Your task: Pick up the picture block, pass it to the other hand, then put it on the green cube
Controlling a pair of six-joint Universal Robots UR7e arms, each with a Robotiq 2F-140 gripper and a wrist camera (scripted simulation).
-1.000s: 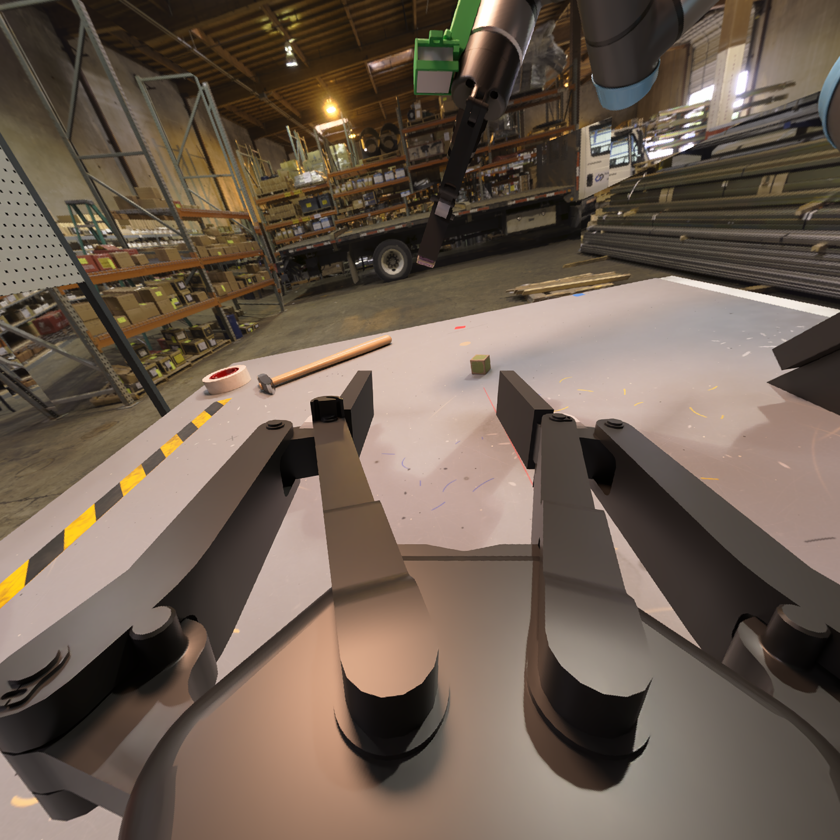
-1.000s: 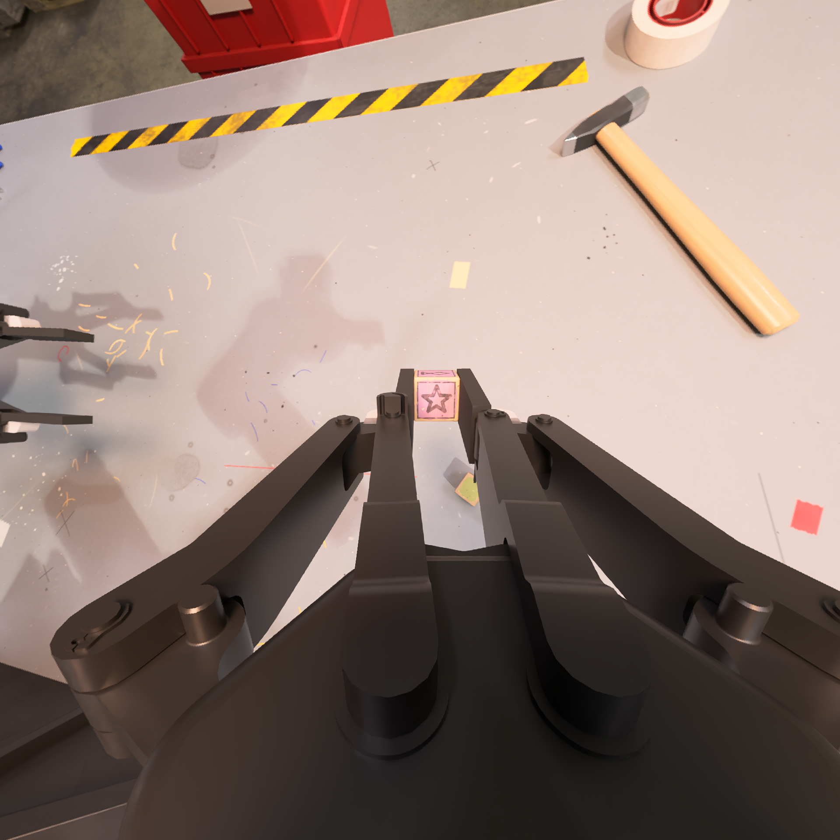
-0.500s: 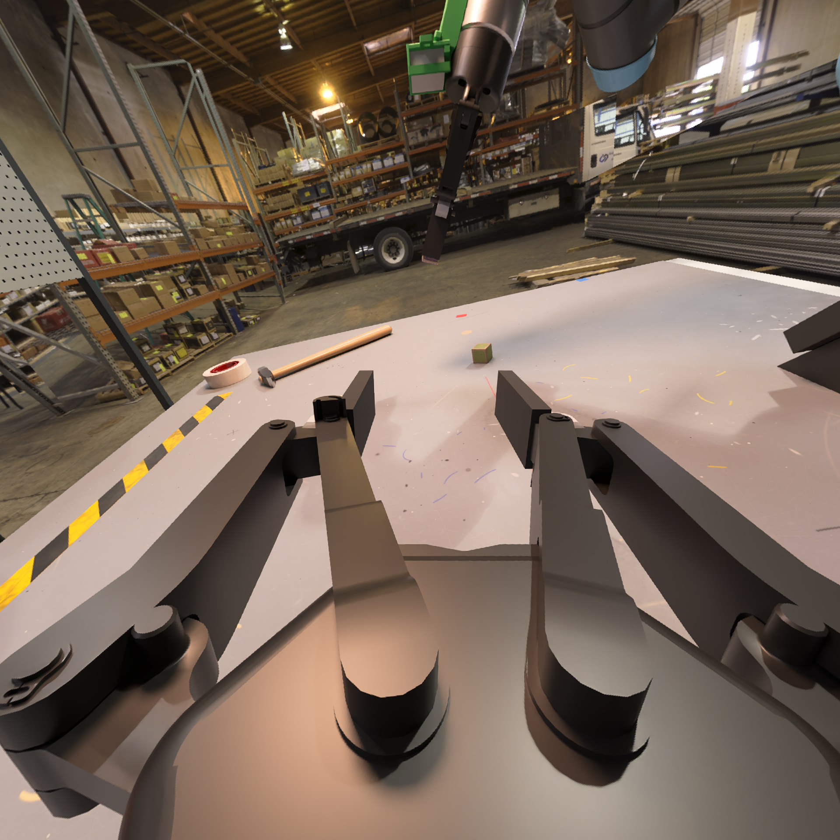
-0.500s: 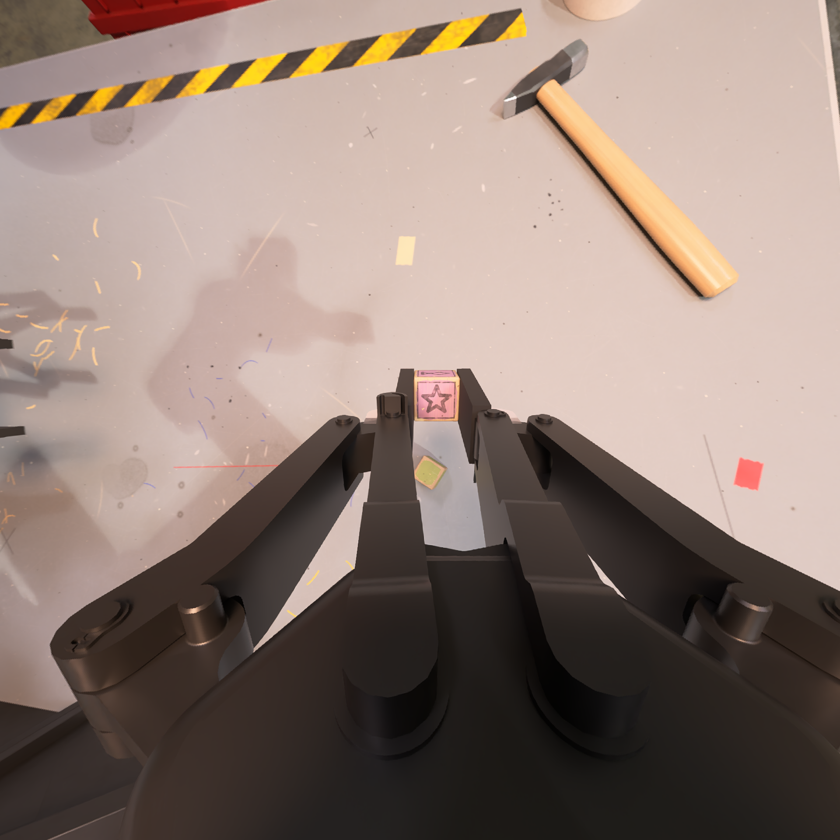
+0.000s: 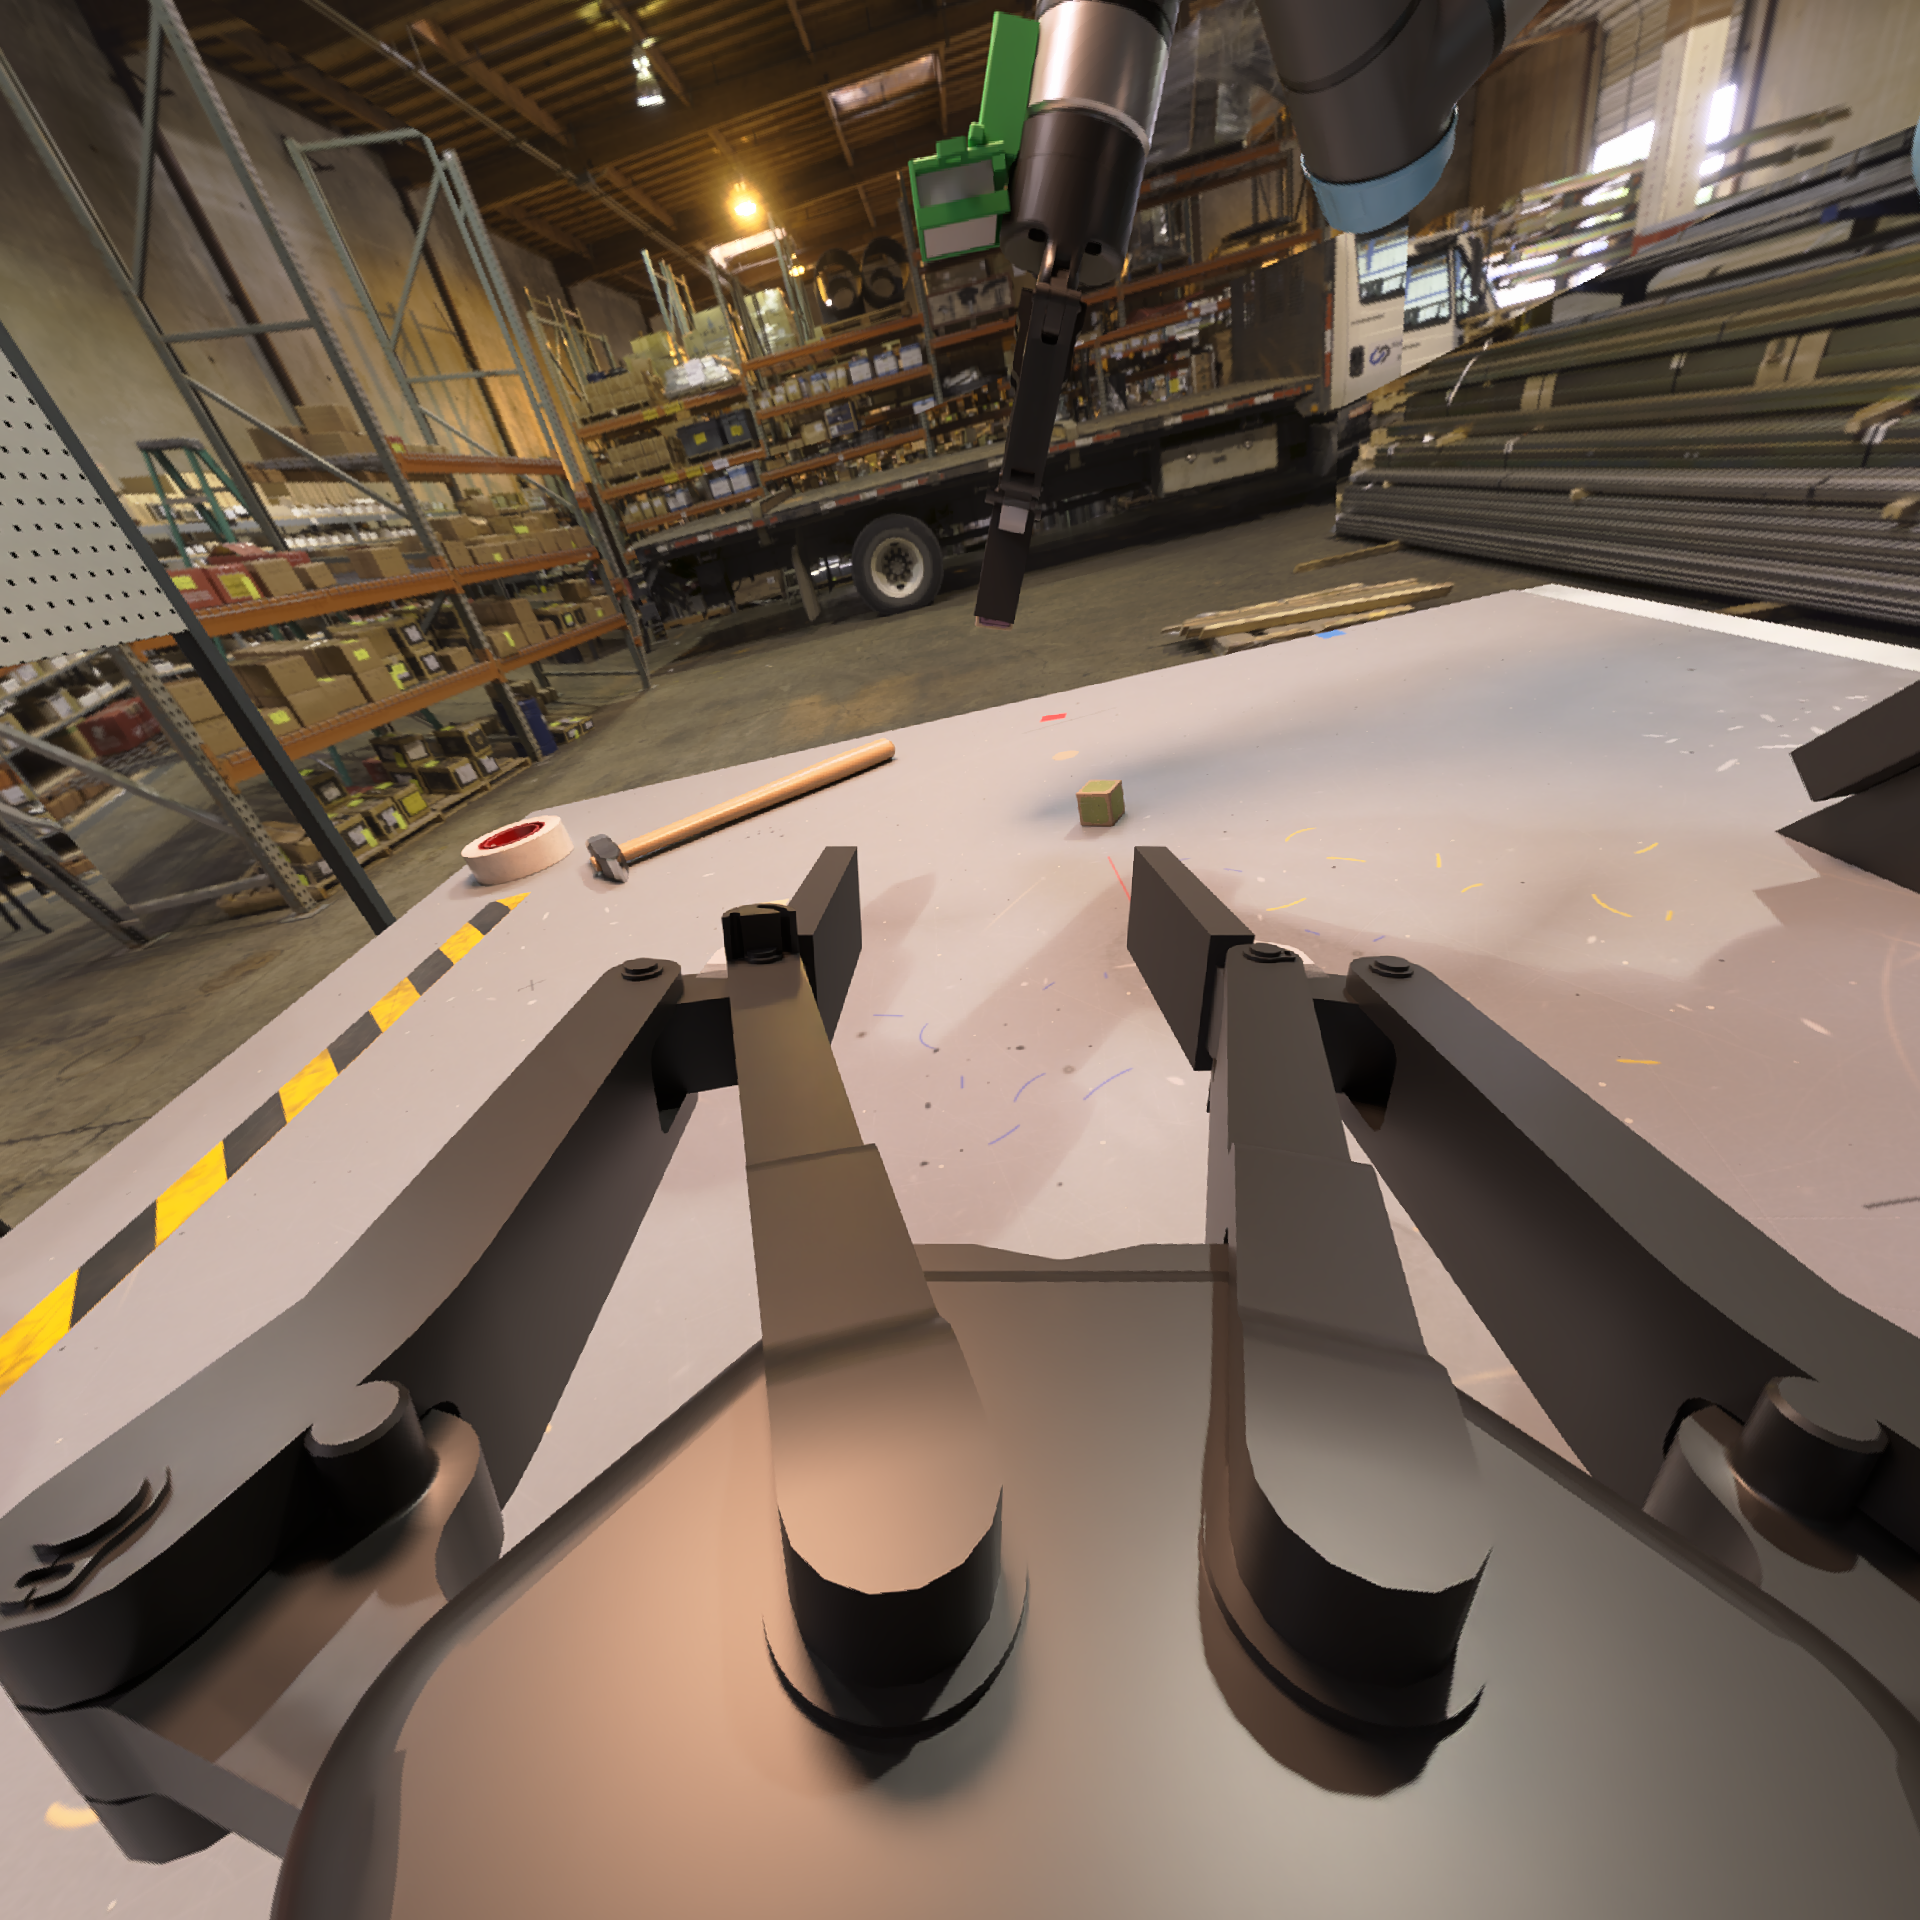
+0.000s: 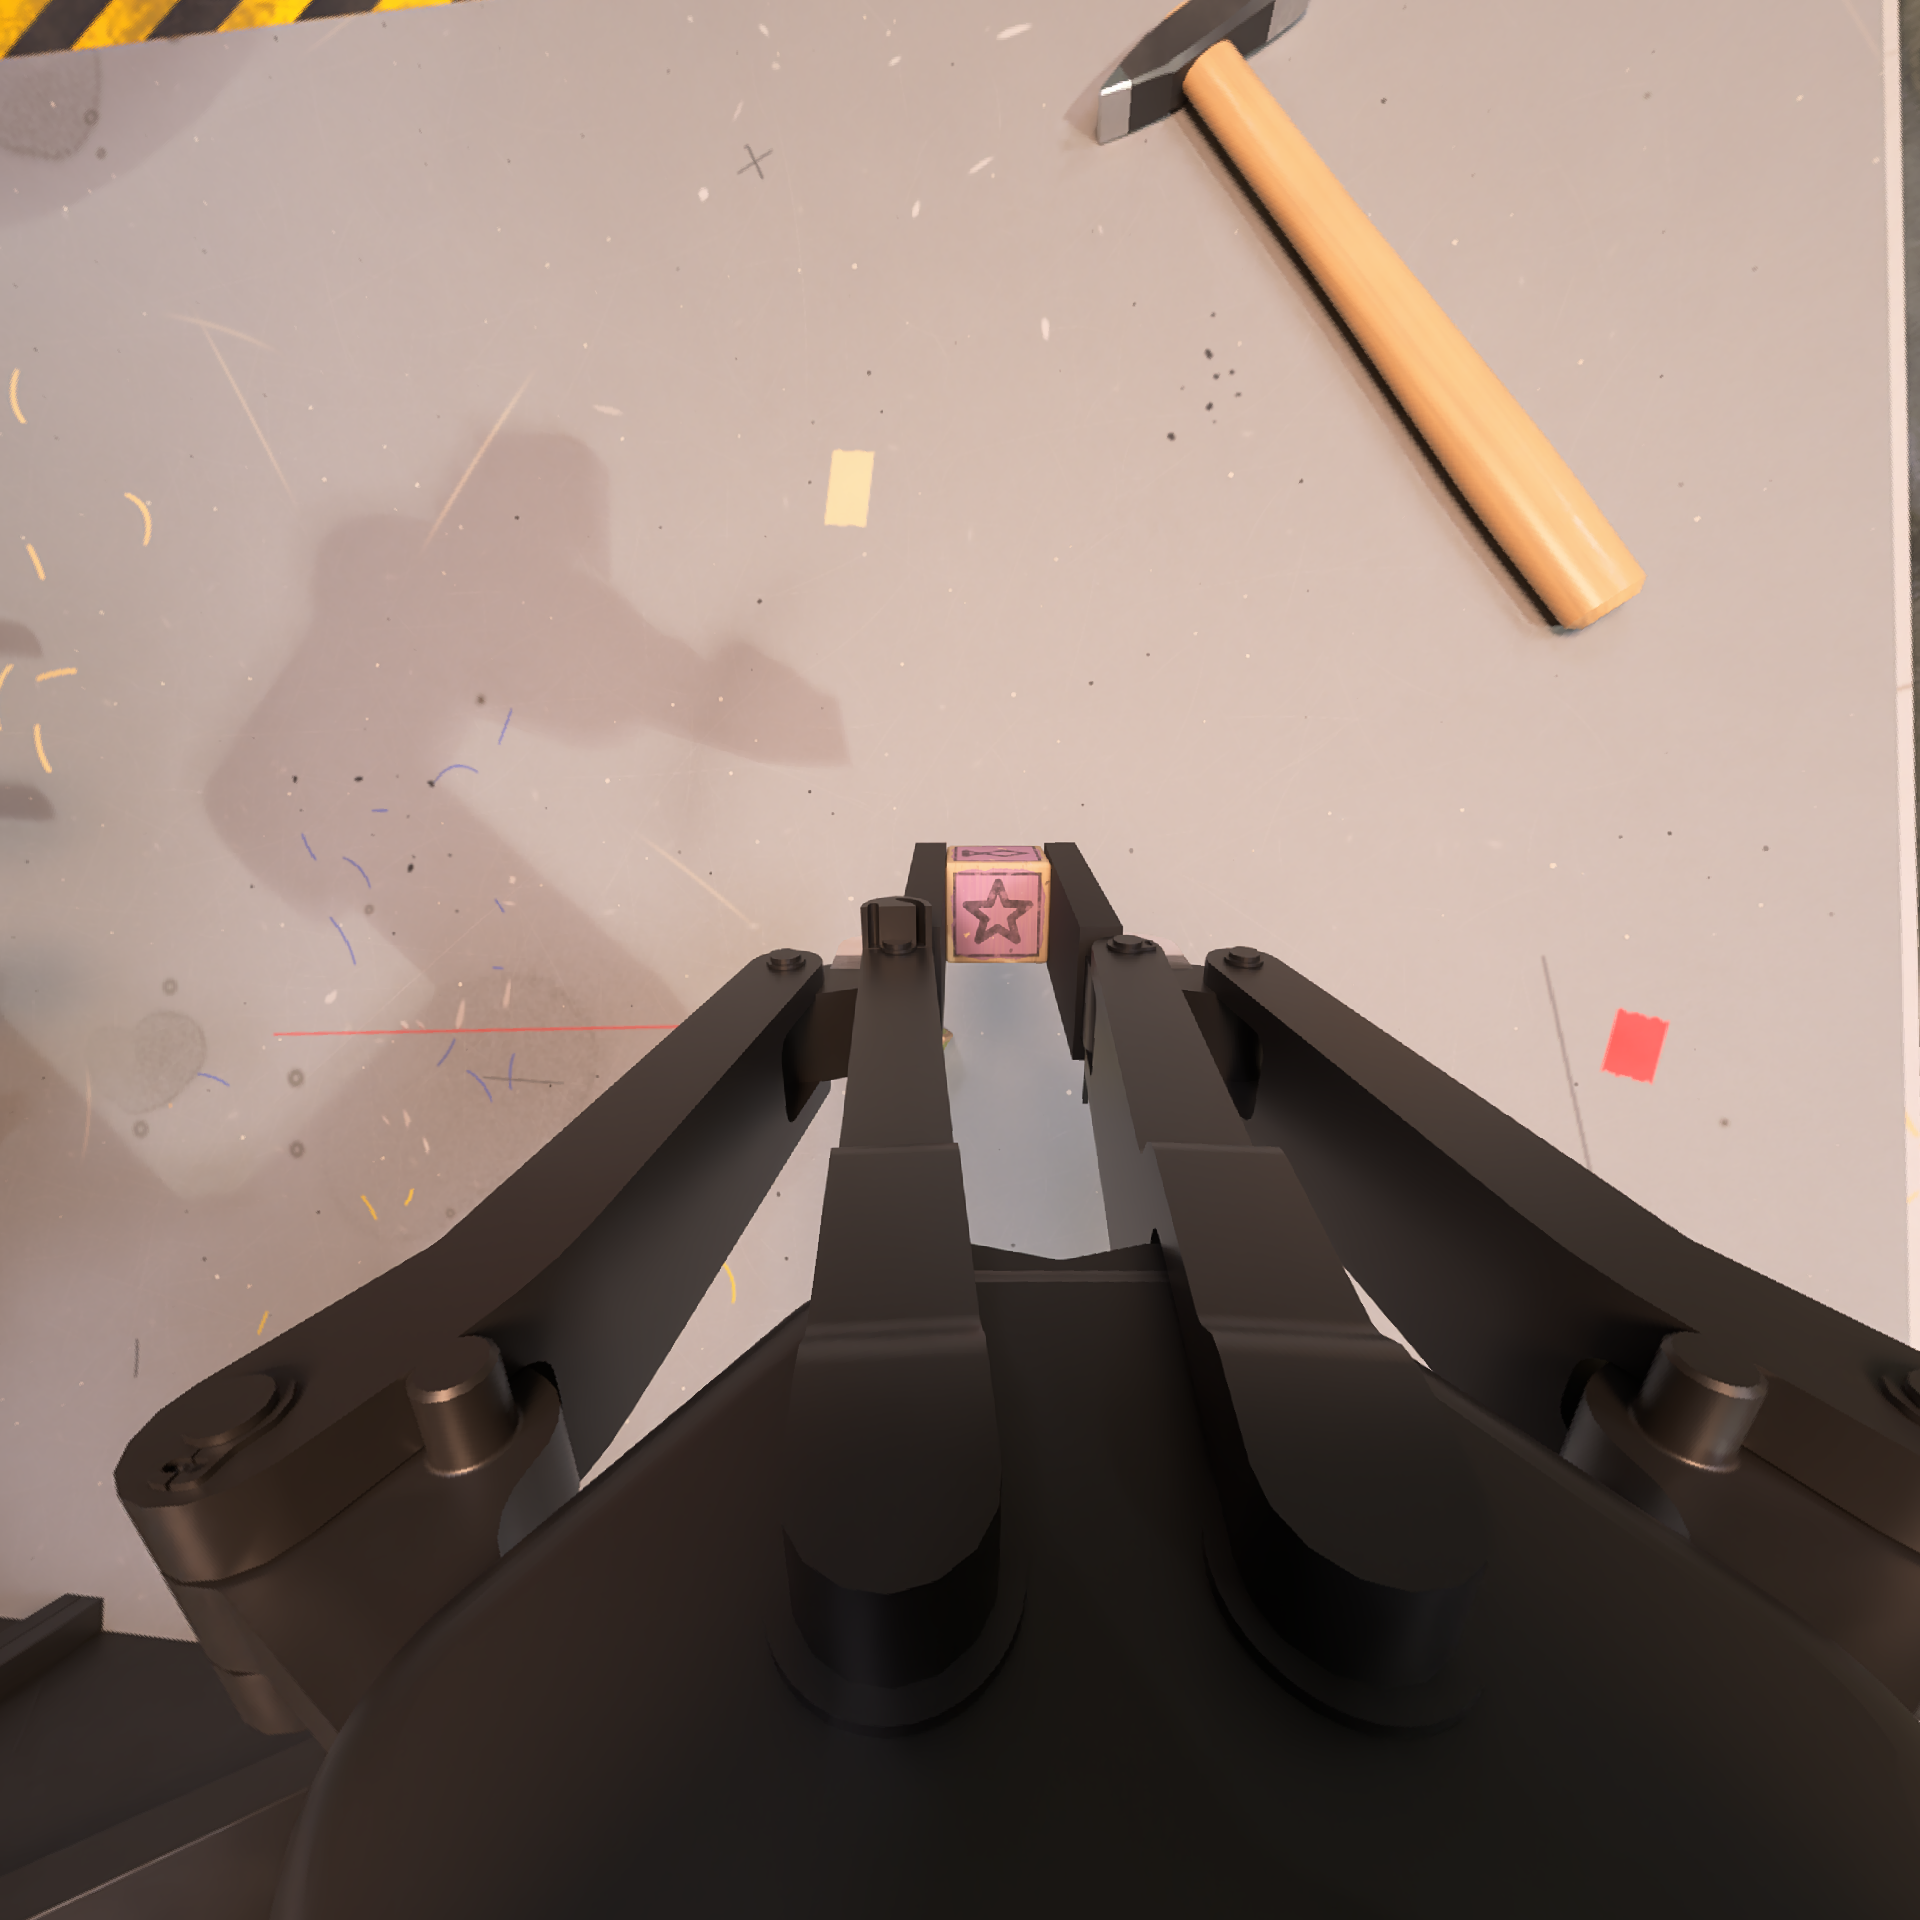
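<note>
Fingers of the right gripper (image 6: 997,904) were closed on the picture block (image 6: 997,912), a pink cube with a star on its near face, held clear above the grey table (image 6: 1039,623). The left gripper (image 5: 992,925) hung low over the table with its jaws spread wide and nothing between them. Ahead of it the green cube (image 5: 1100,803) sat on the tabletop, well apart from the hammer (image 5: 743,805) and the roll of tape (image 5: 516,847) beside the hammer's head.

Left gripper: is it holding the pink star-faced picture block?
No. The left gripper is open and empty; the right gripper holds the pink star-faced picture block.
</note>
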